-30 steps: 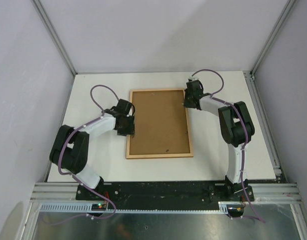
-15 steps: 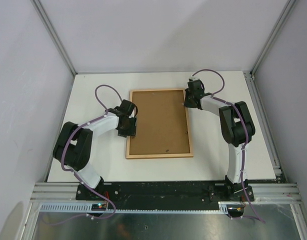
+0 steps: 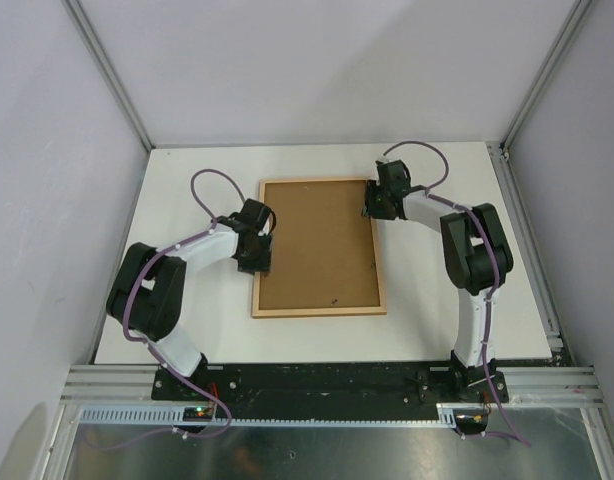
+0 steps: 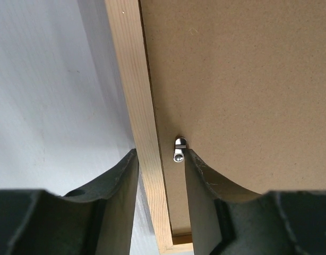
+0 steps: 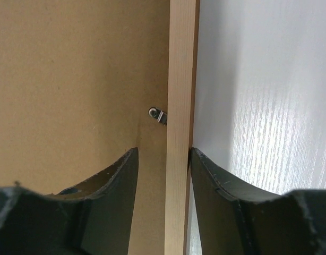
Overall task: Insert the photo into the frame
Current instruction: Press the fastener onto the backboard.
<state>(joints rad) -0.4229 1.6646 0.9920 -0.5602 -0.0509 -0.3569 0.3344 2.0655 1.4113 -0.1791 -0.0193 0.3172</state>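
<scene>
Looking down from the top camera, the thin-railed rectangular light-wood picture frame (image 3: 320, 311) lies back-up at the middle of the white table (image 3: 317, 338), with a flat brown fibreboard backing (image 3: 317, 245) filling it. The glossy coastline photo is not visible; whether it sits under the board cannot be told. The left gripper (image 3: 259, 258) is at the frame's 9 o'clock rail, the right gripper (image 3: 375, 205) near its 1 o'clock corner.

From the left wrist camera, the left gripper (image 4: 160, 156) is parted narrowly, holding nothing, its fingers astride the pale rail (image 4: 136, 106). A small metal retaining clip (image 4: 179, 150) sits at 1 o'clock from the gap, touching the inner finger. It seems to lie along the seam rather than across the board, so the backing may drop out if the frame is lifted. A sideways push could also skid the whole frame.

From the right wrist camera, the right gripper (image 5: 164, 154) also straddles its rail (image 5: 182, 64), parted and empty. Another small metal clip (image 5: 157, 115) lies at 12 o'clock, its tab over the board. Closing here would pinch wood, not the clip.
</scene>
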